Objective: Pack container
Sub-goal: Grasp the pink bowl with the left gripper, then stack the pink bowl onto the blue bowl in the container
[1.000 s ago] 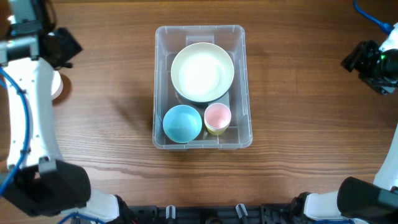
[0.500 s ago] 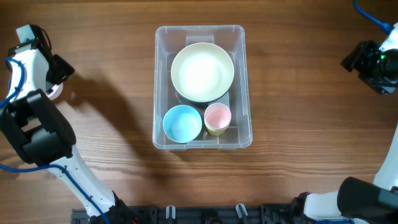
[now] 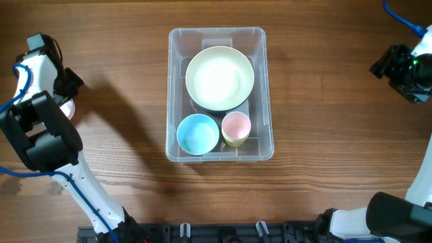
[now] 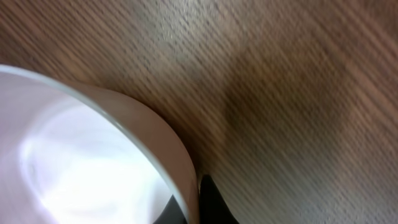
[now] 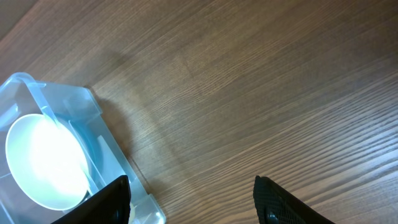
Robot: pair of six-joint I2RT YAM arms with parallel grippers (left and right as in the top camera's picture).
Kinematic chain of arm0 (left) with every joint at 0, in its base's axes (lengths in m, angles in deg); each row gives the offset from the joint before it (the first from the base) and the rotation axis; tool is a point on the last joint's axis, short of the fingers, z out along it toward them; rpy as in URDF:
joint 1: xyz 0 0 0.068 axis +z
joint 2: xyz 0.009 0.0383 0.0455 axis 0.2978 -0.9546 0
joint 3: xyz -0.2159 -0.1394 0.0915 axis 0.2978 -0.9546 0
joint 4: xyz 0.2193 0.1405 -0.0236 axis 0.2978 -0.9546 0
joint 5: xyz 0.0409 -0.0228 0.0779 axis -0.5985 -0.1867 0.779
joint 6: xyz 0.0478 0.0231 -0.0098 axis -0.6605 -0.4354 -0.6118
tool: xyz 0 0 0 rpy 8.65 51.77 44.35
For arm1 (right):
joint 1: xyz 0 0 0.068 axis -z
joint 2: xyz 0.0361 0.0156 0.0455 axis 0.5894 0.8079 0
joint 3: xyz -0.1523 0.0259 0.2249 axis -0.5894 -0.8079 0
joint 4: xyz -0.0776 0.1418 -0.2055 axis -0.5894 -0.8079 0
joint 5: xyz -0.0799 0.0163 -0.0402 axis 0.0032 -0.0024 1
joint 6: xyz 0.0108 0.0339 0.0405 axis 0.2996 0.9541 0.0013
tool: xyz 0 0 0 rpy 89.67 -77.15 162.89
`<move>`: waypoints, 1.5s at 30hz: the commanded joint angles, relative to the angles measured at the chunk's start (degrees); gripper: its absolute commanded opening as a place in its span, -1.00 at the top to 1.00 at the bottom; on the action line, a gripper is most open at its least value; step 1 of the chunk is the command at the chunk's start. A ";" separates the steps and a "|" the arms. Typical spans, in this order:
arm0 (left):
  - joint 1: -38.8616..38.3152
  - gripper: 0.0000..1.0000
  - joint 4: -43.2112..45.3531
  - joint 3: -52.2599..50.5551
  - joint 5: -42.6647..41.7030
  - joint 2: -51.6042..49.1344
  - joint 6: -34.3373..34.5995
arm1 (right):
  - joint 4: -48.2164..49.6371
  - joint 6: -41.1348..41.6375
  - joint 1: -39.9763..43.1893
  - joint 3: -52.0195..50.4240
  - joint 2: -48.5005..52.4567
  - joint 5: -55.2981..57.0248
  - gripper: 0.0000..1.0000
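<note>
By the tabletop's left edge: left end effector [image 3: 67,86] over a pale round vessel [image 4: 93,155], one finger [image 4: 211,202] beside its rim; cannot tell how far open. Mid-tabletop: the container [image 3: 174,88], holding a cream bowl [image 3: 219,77], a blue bowl [image 3: 198,133] and a pink cup [image 3: 236,126]. Near the right edge: right end effector [image 5: 199,205], spread wide, gripping nothing.

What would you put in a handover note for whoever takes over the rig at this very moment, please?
Left gripper: at the left edge of the table, close against a white round vessel; whether it grips it cannot be told.
Right gripper: open, empty, off at the right side.
Container: mid-table, holding a cream bowl, a blue bowl and a pink cup.
Done: three items packed.
Left: probably the white vessel goes in next.
</note>
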 commanded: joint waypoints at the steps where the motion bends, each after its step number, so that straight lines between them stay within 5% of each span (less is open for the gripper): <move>1: -0.48 0.92 -2.82 -0.33 -6.75 0.52 0.39 | -0.04 -0.98 0.02 -0.20 0.85 0.81 -0.28; 8: -12.81 0.92 -8.81 -0.33 -8.55 15.56 0.37 | -0.28 -1.01 0.02 -0.20 0.85 0.81 -0.29; 12: -32.87 0.92 -16.92 -0.33 -5.57 29.00 -1.14 | -0.37 -0.98 0.02 -0.20 0.85 0.81 -0.29; 18: -56.65 0.92 -23.61 -0.35 -5.81 31.85 1.01 | -0.72 -1.11 0.02 -0.20 0.85 0.81 -0.29; 21: -62.23 0.92 -26.49 -0.61 -5.79 30.25 2.16 | -0.94 -1.11 0.02 -0.20 0.85 0.81 -0.29; 34: -63.67 0.87 -23.93 -8.61 -7.54 29.66 4.07 | -1.16 -1.11 0.02 -0.20 0.85 0.81 -0.29; 35: -63.67 0.82 -23.91 -8.61 -7.54 29.66 4.09 | -1.16 -1.14 0.02 -0.20 0.85 0.81 -0.29; 36: -63.67 0.32 -23.89 -8.61 -7.54 29.66 4.07 | -1.14 -1.14 0.02 -0.20 0.85 0.81 -0.29; 39: -63.67 0.01 -23.91 -8.61 -7.54 29.66 4.07 | -1.14 -1.14 0.02 -0.20 0.85 0.81 -0.29; 45: -63.67 0.00 -23.85 -8.61 -7.52 29.68 4.07 | -1.16 -1.11 0.02 -0.20 0.85 0.81 -0.29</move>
